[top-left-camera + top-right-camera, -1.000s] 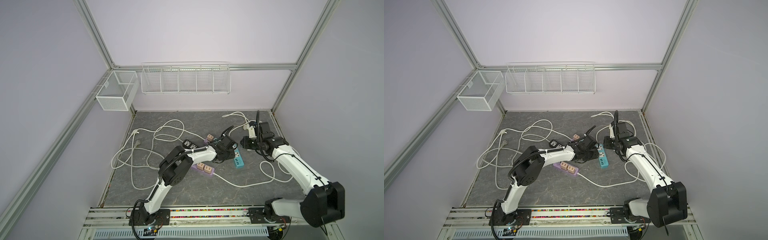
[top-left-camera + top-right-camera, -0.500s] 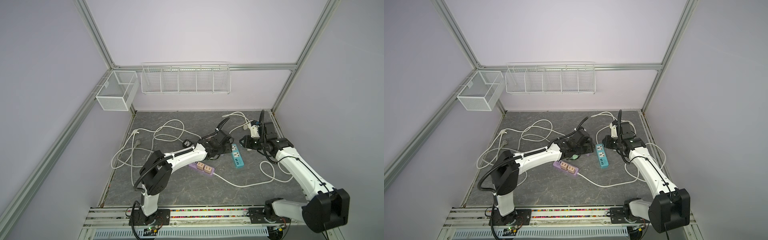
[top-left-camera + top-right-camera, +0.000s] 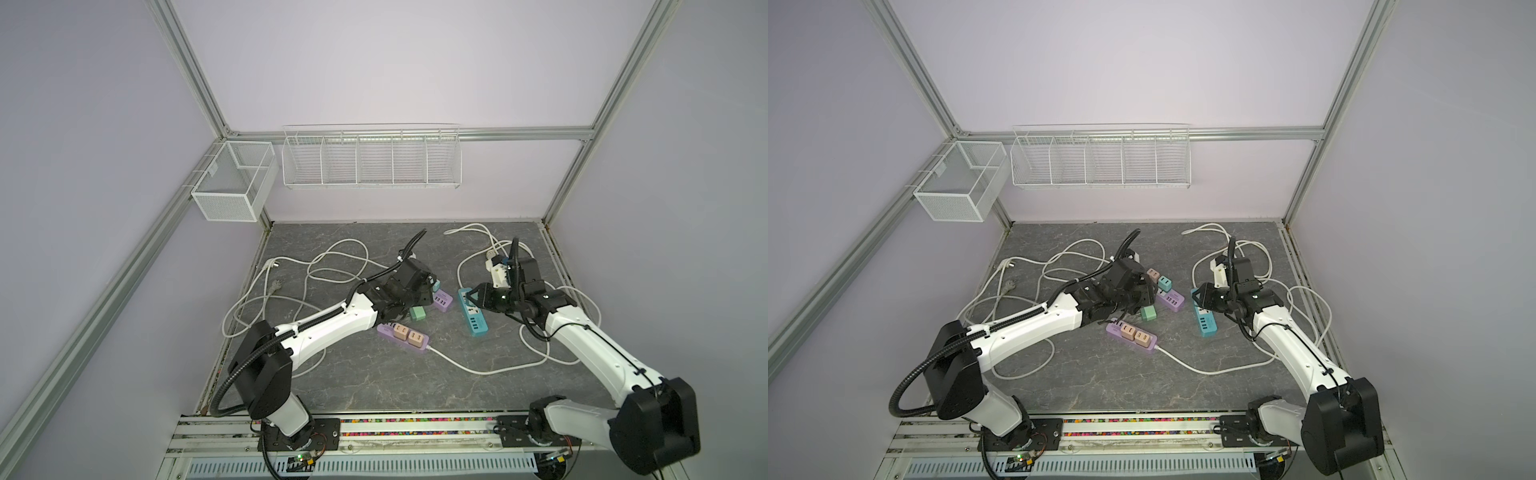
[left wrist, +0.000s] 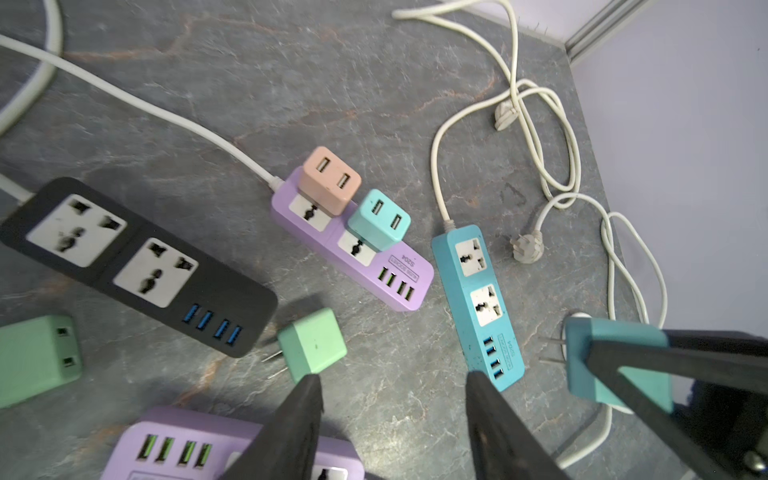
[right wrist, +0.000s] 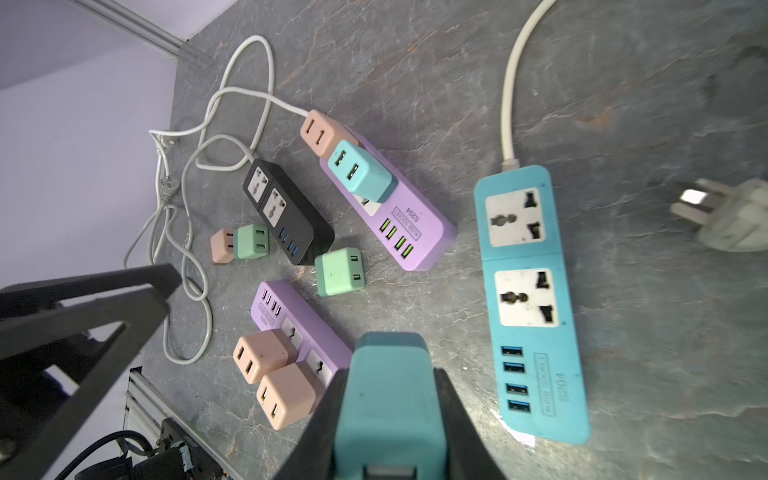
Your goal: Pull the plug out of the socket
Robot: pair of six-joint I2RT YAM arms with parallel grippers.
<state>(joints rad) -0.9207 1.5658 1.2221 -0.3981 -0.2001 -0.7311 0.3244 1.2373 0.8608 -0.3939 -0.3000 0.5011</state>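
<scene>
My right gripper (image 5: 386,415) is shut on a teal plug (image 5: 386,390) and holds it in the air just beside the blue socket strip (image 5: 528,257). Both of that strip's sockets are empty. The left wrist view shows this plug (image 4: 598,361) with its prongs bare. In both top views the right gripper (image 3: 468,296) (image 3: 1198,296) hovers over the far end of the blue strip (image 3: 473,322) (image 3: 1204,322). My left gripper (image 4: 395,390) (image 3: 409,301) is open with nothing between its fingers. A green plug (image 4: 311,351) (image 3: 417,313) lies loose on the table by one fingertip.
A purple strip (image 4: 399,286) carries a pink plug (image 4: 330,178) and a teal plug (image 4: 380,220). A nearer purple strip (image 3: 384,330) holds two pink plugs. A black strip (image 4: 137,266), loose green and pink plugs (image 5: 239,243) and white cords (image 3: 332,266) lie around.
My left gripper has opened wider and its arm has drawn back to the left, away from the blue strip. The right gripper has stayed shut on the teal plug.
</scene>
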